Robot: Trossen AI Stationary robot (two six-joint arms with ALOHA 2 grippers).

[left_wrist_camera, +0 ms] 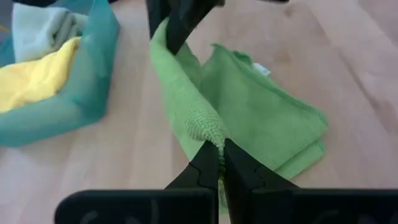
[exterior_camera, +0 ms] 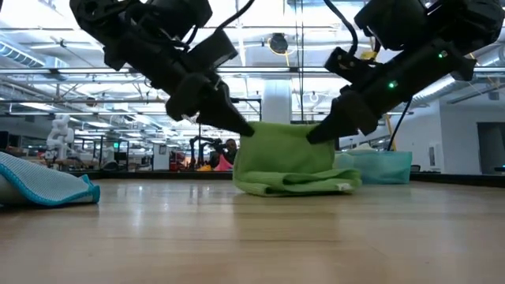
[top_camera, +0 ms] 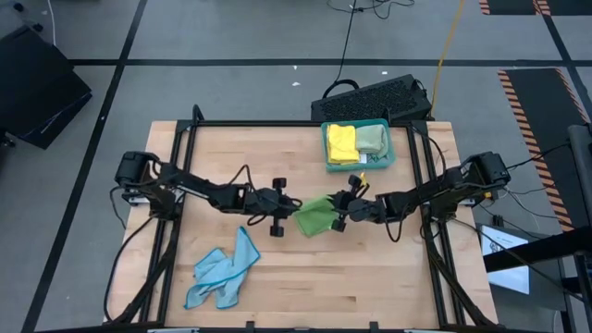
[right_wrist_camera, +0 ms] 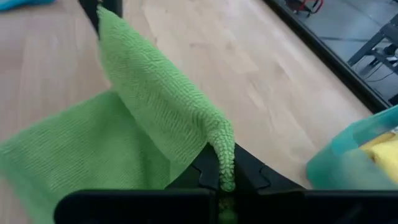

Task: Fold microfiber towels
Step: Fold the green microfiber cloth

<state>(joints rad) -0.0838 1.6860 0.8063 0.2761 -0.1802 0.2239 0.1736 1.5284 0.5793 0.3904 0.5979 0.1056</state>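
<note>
both claws are seen from above, the left gripper (top_camera: 289, 205) and right gripper (top_camera: 339, 209) clenched on opposite edges of the bright green towel (top_camera: 314, 217) between them. low view: its soft, light cloth sags; corners should be pinched.

Two black jointed arms with looping black cables, green light.

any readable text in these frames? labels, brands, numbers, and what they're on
None readable.
Small white tag on the bright green towel: too blurred to read.
White sheet beside the table: marks too small to read.
Keyboard behind the teal tray: key legends too small to read.
Teal tray, other towels, both arms: no visible text.
</note>
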